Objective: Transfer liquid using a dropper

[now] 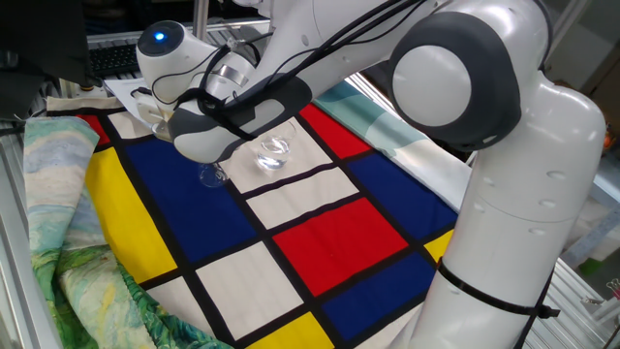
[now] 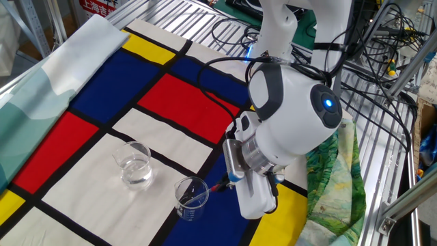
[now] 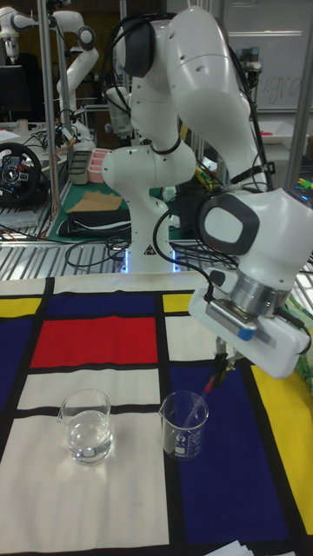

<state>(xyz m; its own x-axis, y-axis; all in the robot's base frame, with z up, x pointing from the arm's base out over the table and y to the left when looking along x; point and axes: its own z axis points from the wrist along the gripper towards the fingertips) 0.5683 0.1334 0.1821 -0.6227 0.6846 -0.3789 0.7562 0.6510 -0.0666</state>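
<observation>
The dropper (image 3: 209,387) leans tilted, its clear tube inside the small beaker (image 3: 184,426) and its red bulb (image 2: 218,186) up at my fingertips. My gripper (image 3: 223,363) is shut on the bulb, just right of and above the beaker's rim (image 2: 191,186). Clear liquid (image 3: 87,439) lies shallow in the rounder glass (image 2: 134,164), which stands left of the beaker. In the one fixed view my hand (image 1: 208,121) hides the gripper and dropper; only the beaker's base (image 1: 213,176) and the rounder glass (image 1: 274,152) show.
Everything stands on a checked cloth (image 2: 171,102) of red, blue, yellow and white panels. A crumpled green patterned cloth (image 1: 58,242) lies along one side. Cables (image 2: 232,31) and a wire shelf run behind the arm's base.
</observation>
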